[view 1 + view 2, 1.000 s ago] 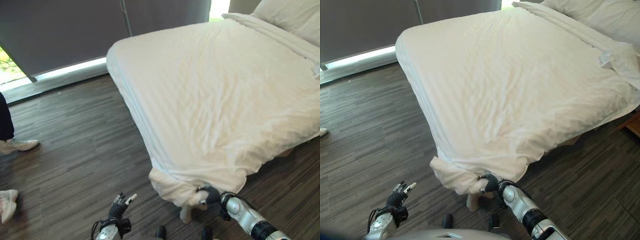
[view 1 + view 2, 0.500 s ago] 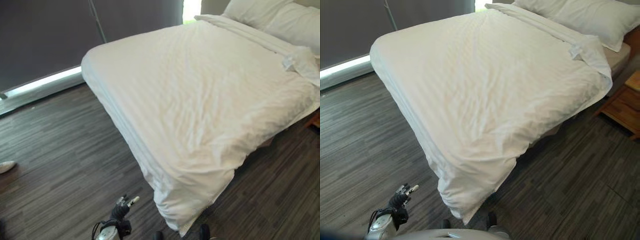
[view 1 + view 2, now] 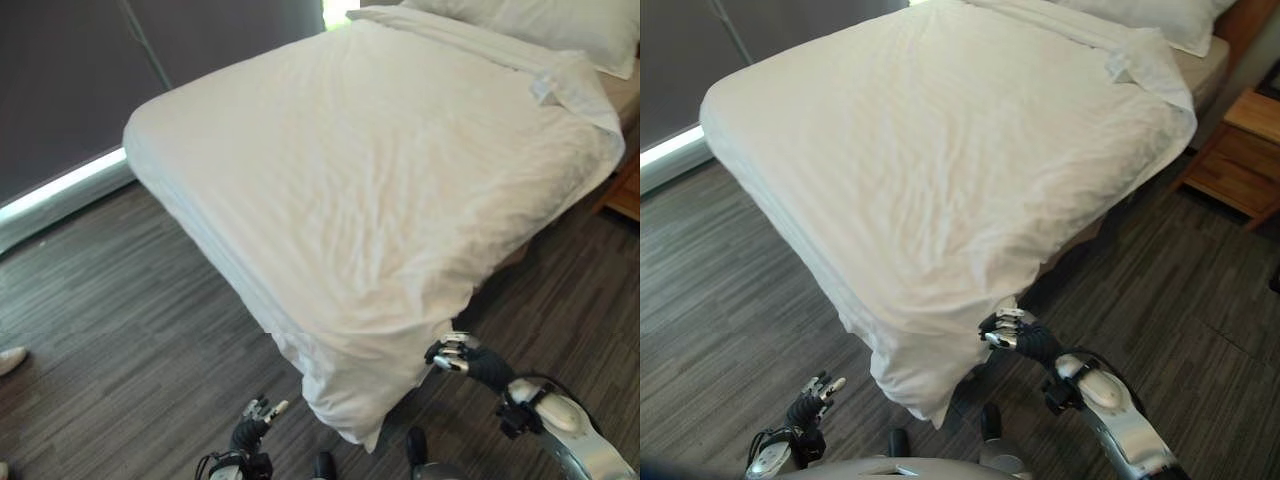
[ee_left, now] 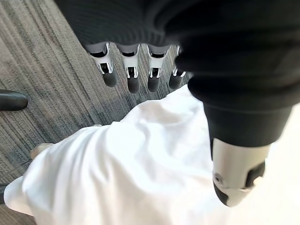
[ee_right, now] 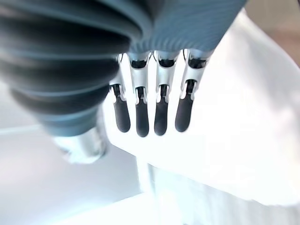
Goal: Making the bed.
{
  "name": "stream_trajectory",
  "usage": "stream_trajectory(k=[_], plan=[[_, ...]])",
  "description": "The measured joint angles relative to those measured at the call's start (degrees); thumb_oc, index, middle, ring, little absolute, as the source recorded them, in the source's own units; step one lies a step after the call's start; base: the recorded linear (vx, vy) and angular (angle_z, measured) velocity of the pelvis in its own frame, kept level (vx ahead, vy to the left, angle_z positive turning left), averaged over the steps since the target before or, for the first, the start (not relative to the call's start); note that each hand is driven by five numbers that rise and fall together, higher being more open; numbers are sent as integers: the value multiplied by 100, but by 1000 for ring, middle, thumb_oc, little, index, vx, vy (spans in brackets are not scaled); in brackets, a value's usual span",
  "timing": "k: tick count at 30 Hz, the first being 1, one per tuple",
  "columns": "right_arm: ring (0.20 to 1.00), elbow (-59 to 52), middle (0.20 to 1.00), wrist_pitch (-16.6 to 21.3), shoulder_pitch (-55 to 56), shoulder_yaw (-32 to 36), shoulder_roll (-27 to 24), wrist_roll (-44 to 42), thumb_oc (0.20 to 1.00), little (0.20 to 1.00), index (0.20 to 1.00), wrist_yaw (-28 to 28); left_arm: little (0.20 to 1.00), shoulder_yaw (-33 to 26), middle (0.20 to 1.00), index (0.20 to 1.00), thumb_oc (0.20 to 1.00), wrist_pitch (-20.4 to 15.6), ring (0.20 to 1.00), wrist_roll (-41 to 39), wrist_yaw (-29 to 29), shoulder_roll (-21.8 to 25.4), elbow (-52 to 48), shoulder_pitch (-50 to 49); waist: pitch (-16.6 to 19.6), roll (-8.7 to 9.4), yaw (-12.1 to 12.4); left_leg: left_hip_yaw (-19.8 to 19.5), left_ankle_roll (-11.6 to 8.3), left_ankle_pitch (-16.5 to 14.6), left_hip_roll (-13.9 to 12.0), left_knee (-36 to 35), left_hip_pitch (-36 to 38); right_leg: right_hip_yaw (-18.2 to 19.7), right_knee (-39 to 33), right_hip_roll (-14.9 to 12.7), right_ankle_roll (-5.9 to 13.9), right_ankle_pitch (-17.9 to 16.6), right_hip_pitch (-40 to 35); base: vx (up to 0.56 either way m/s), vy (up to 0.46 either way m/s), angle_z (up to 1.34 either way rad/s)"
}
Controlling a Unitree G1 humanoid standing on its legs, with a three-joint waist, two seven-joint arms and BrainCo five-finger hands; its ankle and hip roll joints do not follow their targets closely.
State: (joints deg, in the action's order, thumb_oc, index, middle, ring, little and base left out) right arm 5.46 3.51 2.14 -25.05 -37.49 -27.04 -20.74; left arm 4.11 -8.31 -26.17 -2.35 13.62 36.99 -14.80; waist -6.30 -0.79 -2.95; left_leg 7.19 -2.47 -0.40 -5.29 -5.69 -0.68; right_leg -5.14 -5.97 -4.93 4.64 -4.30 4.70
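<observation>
At foot corner of bed [image 3: 610,95]: duvet [image 3: 370,170] spread flat, long axis toward pillows [image 3: 540,18], one corner hanging to floor [image 3: 110,290]. Just beside that corner, on its right: right hand [image 3: 455,355], fingers half closed, empty, nearer. Lower, off its left side: left hand [image 3: 255,425], fingers relaxed, holding nothing.

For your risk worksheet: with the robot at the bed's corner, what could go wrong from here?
1. The duvet corner hangs near the floor by the robot; it might be stepped on.
2. Both the right hand and left hand are gripping nothing, so a pull could slip.
</observation>
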Motion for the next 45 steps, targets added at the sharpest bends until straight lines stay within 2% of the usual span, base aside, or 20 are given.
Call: stream_trajectory(k=[2,6,10,12,13,19,26,29,32,36,37,38,39,40,41,43,45], plan=[[200,358,200,-96,-623,-413,182,32,200,200,200,21,1000,55,1000,1000,1000,7,1000,-1,-5,6,42,12,-45,-6,104,0,49,50,20,2,-22,-41,7,-25,32,-40,8,-50,9,4],[200,564,200,-48,-1990,-1046,925,12,200,200,200,149,1000,177,1000,1000,1000,-17,1000,-12,99,-40,159,261,-216,-101,302,15,24,82,42,32,-15,-23,4,-47,27,-82,29,-53,3,1],[200,1067,200,-14,-2612,-1344,1856,-2,200,200,200,307,1000,238,1000,1000,1000,-47,1000,-47,215,-72,153,436,-388,-130,489,-7,-6,99,35,33,-34,-56,19,-42,25,-82,32,-100,-8,2],[200,1590,200,-23,-2957,-1559,2135,-3,200,200,200,414,1000,324,1000,1000,1000,-51,1000,-64,231,-69,150,506,-441,-127,536,-21,-44,126,41,34,-128,-67,20,-54,21,-93,127,-126,-1,6],[200,1892,200,-35,-3102,-1576,2275,-40,200,200,200,584,1000,428,1000,1000,1000,-62,1000,-72,251,-72,128,659,-562,-126,661,-75,-50,162,55,35,-249,-110,22,-66,19,-122,220,-176,-4,12],[200,2255,200,-31,-3372,-1457,2377,-423,200,200,200,1046,1000,584,1000,1000,1000,-107,1000,-284,443,-75,212,996,-1070,-180,835,-196,-68,251,51,35,-505,-228,24,-65,-11,-174,406,-69,2,10],[200,2813,200,-6,-3470,-1460,2557,-543,200,200,200,1156,1000,594,1000,1000,1000,-121,1000,-288,488,-64,201,1048,-1313,-270,839,-223,-66,253,63,34,-544,-249,22,-80,-6,-169,432,-70,20,2],[200,3638,200,195,-3787,-1197,2751,-428,200,200,200,1107,1000,690,1000,1000,1000,-168,1000,-308,481,1,136,1086,-1397,-419,861,-296,-66,340,78,35,-823,-289,22,-97,-10,-194,684,-69,26,11],[200,3857,200,200,-3934,-1034,2857,-216,200,200,200,1144,1000,736,1000,1000,1000,-184,1000,-515,483,7,83,1141,-1513,-610,1008,-311,-46,400,88,35,-983,-292,24,-102,-22,-254,838,-2,8,2],[200,4805,200,164,-3469,-492,3184,-224,200,200,200,1197,1000,737,1000,1000,1000,-187,1000,-515,467,-1,83,1129,-1535,-635,1103,-303,-42,407,113,34,-1044,-278,24,-131,3,-247,907,4,17,1],[200,5336,200,55,-3226,-164,3134,-204,200,200,200,1235,1000,745,1000,1000,1000,-188,1000,-515,464,2,89,1125,-1573,-634,1089,-298,-32,414,155,34,-1052,-268,23,-169,31,-247,919,19,32,0],[200,6147,200,2,-2857,526,2899,-61,200,200,200,1417,1000,741,1000,1000,1000,-189,1000,-515,456,6,82,1125,-1595,-628,1054,-278,-25,418,216,34,-1113,-243,23,-233,62,-268,982,34,27,0],[200,6778,200,-80,-2491,1157,2363,17,200,200,200,1602,1000,728,1000,1000,1000,-191,1000,-515,447,7,24,1119,-1725,-617,911,-271,-14,426,270,34,-1138,-234,23,-291,81,-288,1005,50,14,-2],[200,6946,200,-118,-2192,1625,1940,5,200,200,200,1687,1000,707,1000,1000,1000,-190,1000,-516,440,18,-90,1098,-1812,-575,779,-257,-13,426,285,33,-1142,-215,22,-302,89,-293,1017,46,5,-7],[200,6960,200,-134,-1955,1856,1586,1,200,200,200,1728,1000,674,1000,1000,1000,-188,1000,-516,433,19,-192,1112,-1858,-515,653,-225,-13,424,271,33,-1137,-201,21,-288,89,-293,1029,41,-2,-10],[200,6959,200,-130,-1807,2154,1241,-25,200,200,200,1808,1000,675,1000,1000,1000,-191,1000,-515,395,20,-387,1123,-1877,-482,479,-180,-17,420,235,32,-1133,-158,21,-249,86,-295,1051,29,-2,-14],[200,6927,200,-77,-1793,2255,1117,-68,200,200,200,1881,1000,673,1000,1000,1000,-205,1000,-515,377,11,-515,1125,-1877,-482,446,-125,-20,418,209,31,-1126,-82,22,-211,62,-313,1087,21,-4,-21]])
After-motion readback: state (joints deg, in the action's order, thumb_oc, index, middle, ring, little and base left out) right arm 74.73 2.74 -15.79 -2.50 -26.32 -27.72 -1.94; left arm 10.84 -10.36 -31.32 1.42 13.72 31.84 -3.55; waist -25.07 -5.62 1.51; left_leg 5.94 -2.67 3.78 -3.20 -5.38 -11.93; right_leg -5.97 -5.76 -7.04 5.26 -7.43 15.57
